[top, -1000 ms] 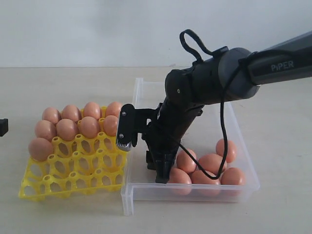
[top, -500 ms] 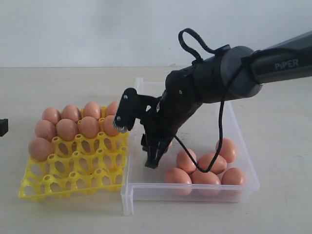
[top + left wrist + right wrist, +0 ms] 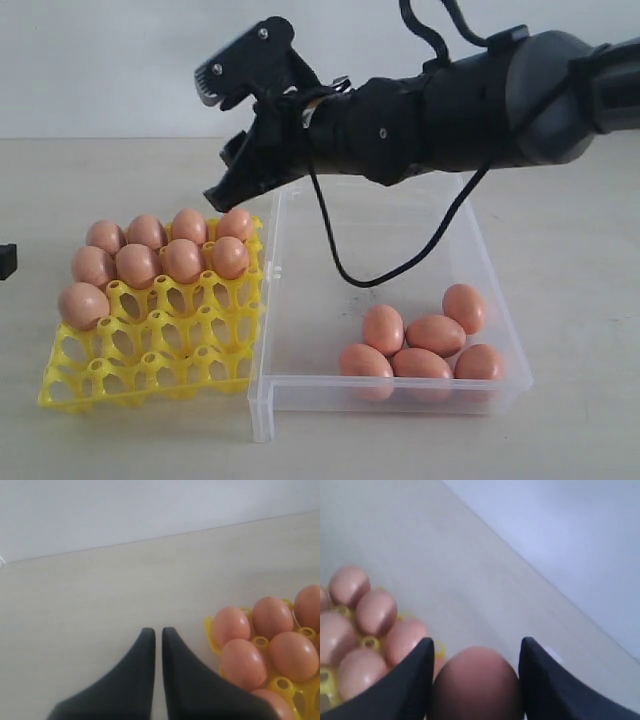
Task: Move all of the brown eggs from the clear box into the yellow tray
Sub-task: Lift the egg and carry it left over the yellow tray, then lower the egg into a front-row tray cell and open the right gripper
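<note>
Exterior view: the right tool point(image 3: 214, 140) hangs in the air over the far corner where the yellow tray point(image 3: 150, 375) meets the clear box point(image 3: 390, 395). Nine brown eggs point(image 3: 182, 260) sit in the tray's far cups, and six more lie at the box's near end.

Left wrist view: the left tool point(image 3: 156, 632) is clenched on nothing, over the table point(image 3: 100, 590) beside the tray.

Right wrist view: the right tool point(image 3: 477, 650) is grasping one egg point(image 3: 477, 685) between its fingers.

A pale bench point(image 3: 110, 180) carries the yellow tray point(image 3: 150, 372) and the clear box point(image 3: 300, 330), touching side by side.
</note>
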